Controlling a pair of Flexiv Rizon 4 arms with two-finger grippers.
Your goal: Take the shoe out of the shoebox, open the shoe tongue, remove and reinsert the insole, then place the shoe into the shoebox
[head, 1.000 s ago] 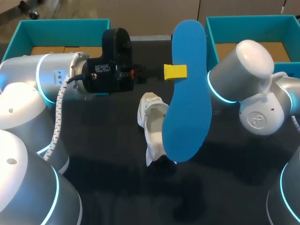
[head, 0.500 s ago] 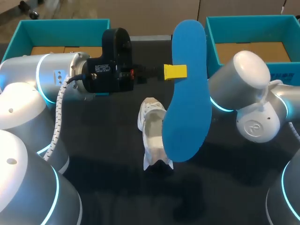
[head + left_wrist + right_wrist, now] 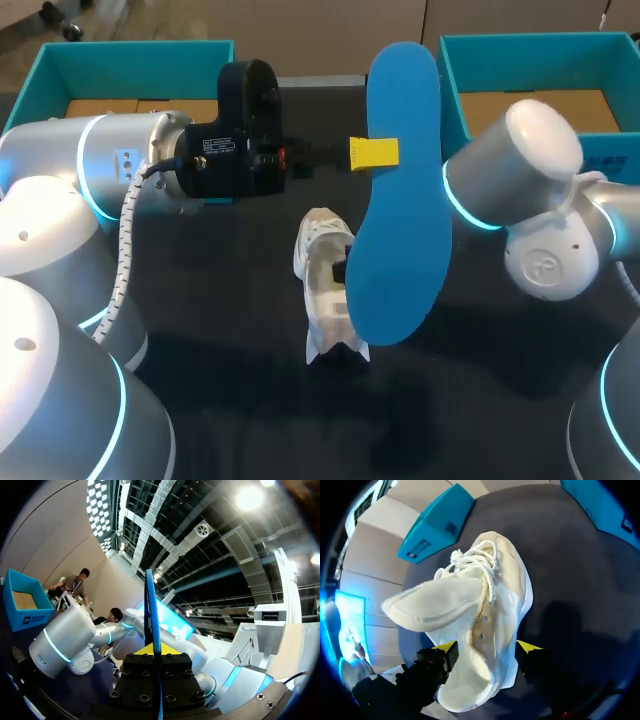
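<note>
Blue insole (image 3: 400,220) pinched edge-on in left gripper (image 3: 375,152)
Right gripper (image 3: 486,652) opens at white shoe (image 3: 490,605); only its wrist view shows this

A white laced shoe (image 3: 318,280), tongue pulled out, is seen opening-up near the middle of the table (image 3: 230,310). A blue insole (image 3: 400,200) is held raised over it. A teal left shoebox (image 3: 130,50) and right shoebox (image 3: 540,42) are set open at the far corners.

Insole (image 3: 400,200) — smooth, matt blue, foam by the look. Shoe (image 3: 485,605) of soft cream cloth, with woven rope laces (image 3: 472,561). Shoebox (image 3: 540,42) at 1 o'clock — matt teal card, raw brown inside; table (image 3: 220,300) dark, matt.
</note>
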